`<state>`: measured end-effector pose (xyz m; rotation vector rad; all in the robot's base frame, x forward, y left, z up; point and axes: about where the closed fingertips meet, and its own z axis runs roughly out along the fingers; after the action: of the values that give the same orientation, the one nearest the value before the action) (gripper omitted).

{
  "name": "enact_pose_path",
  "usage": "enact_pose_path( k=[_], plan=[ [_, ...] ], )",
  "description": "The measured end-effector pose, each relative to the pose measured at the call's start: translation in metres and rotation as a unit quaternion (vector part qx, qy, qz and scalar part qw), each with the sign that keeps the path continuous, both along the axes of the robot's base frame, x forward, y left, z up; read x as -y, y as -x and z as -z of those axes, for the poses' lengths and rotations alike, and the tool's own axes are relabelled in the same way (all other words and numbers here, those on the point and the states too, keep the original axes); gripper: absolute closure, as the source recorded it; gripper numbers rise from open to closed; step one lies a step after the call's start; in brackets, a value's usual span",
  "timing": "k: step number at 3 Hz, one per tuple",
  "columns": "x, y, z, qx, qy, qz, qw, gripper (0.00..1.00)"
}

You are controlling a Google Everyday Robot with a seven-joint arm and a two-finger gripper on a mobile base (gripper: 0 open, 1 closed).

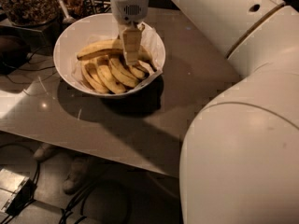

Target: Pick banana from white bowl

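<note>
The white bowl (64, 40) stands at the back of the table, lined with white paper and holding several yellow bananas. The banana (97, 49), the longest one with a brownish edge line, lies across the far side of the pile, its tip pointing left. Shorter bananas (108, 73) lie side by side in front of it. My gripper (131, 59) reaches straight down into the bowl. It sits over the middle of the banana and of the pile, and hides part of the banana.
A glass jar of brown nuts (27, 3) and a utensil (63, 10) stand behind the bowl at the left. My bulky white arm (243, 139) fills the right side. The grey table (187, 87) ends at a front edge, with cables and shoes (75, 174) on the floor below.
</note>
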<state>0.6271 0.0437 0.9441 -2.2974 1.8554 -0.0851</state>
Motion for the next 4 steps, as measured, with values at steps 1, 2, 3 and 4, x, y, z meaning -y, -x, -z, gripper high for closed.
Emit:
enact_pose_path(
  k=[1, 2, 3, 4],
  plan=[
    [0.0031, 0.0015, 0.0043, -0.005, 0.003, -0.001, 1.0, 0.55],
    [0.0041, 0.002, 0.0035, -0.005, 0.003, -0.002, 1.0, 0.79],
    [0.0041, 0.0019, 0.0035, -0.005, 0.003, -0.002, 1.0, 0.99],
    [0.0041, 0.0019, 0.0034, -0.005, 0.003, -0.002, 1.0, 1.0]
  ],
)
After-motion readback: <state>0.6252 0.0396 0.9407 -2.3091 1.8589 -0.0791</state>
